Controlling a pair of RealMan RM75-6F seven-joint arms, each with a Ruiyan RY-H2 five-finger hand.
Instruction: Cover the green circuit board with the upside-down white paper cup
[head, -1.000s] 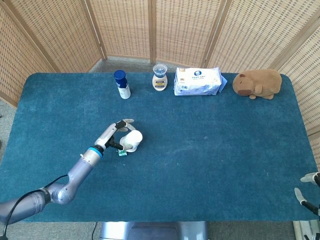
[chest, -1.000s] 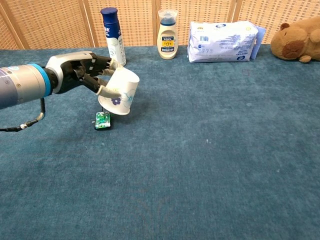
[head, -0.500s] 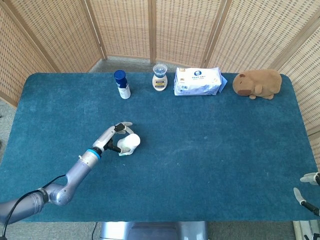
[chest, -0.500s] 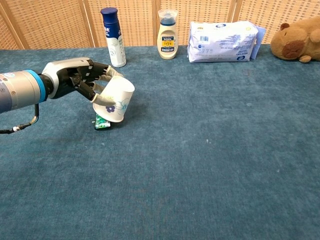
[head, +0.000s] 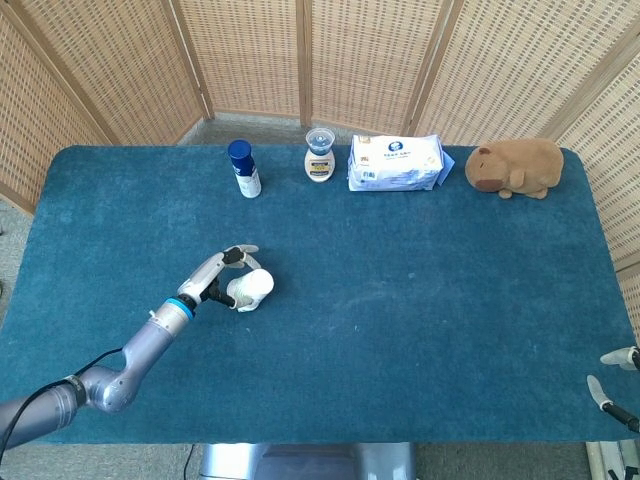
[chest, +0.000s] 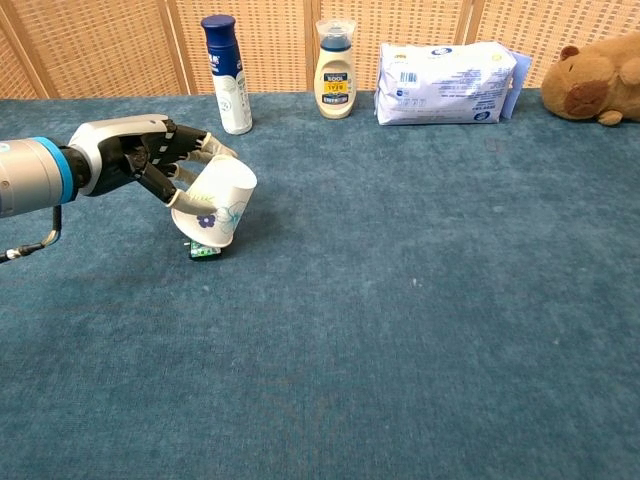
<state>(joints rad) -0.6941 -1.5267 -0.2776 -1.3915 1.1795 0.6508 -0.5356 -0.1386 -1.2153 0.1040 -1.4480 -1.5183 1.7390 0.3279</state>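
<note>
Woven wicker screens stand behind the blue-carpeted counter (chest: 420, 330). On it, the left hand (chest: 150, 160) grips the inverted white paper cup with blue flowers (chest: 215, 205), tilted, its rim over the small green circuit board (chest: 204, 250) (partly hidden beneath it). The right hand (head: 615, 385) barely shows at the frame's edge; whether it is clenched, I cannot tell.

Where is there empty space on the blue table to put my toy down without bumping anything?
The big bare stretch runs across the middle and right of the table, below the wipes pack and plush toy. The back edge is crowded: spray can, bottle, wipes, plush. Avoid the left-middle, where the left hand holds the paper cup over the circuit board.
</note>
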